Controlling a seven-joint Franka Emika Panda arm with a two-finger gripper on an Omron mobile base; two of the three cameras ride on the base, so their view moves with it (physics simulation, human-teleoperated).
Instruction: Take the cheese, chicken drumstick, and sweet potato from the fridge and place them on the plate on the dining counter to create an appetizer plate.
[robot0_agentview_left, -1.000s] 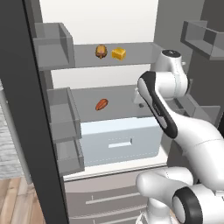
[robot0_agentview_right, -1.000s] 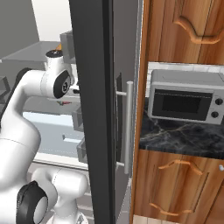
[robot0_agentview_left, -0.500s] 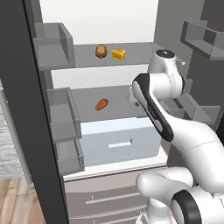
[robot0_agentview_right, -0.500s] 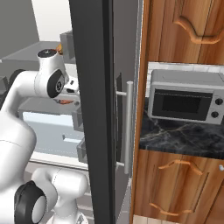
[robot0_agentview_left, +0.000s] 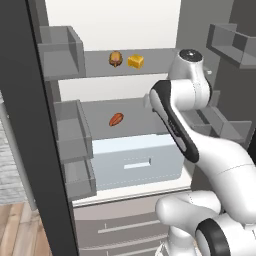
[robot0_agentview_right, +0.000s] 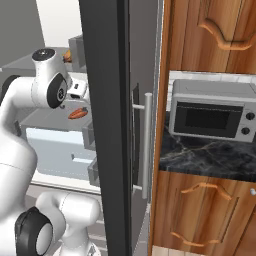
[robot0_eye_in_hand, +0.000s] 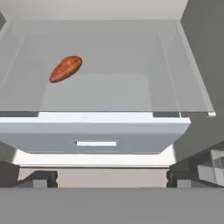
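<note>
Swung leftward and a touch higher over the last second, deeper into the open fridge (robot0_agentview_left: 115, 30), which reads as lining up for a first pick. From the left: three grey door bins (robot0_agentview_left: 60, 52) stacked on the open door. Next, on the upper shelf, one chicken drumstick (robot0_agentview_left: 116, 58) and just right of it one cheese (robot0_agentview_left: 135, 61), near each other but apart. One shelf down, one sweet potato (robot0_agentview_left: 116, 119), lying alone above the single pale drawer (robot0_agentview_left: 135, 160) and left of centre from the hand camera. So three task items counted, all still shelved, none yet lifted. Further right, the gripper (robot0_eye_in_hand: 112, 179), fingers (robot0_eye_in_hand: 38, 178) spread wide with nothing between them, looking down over the sweet potato's shelf. Far right, past the door, one microwave (robot0_agentview_right: 212, 117).
</note>
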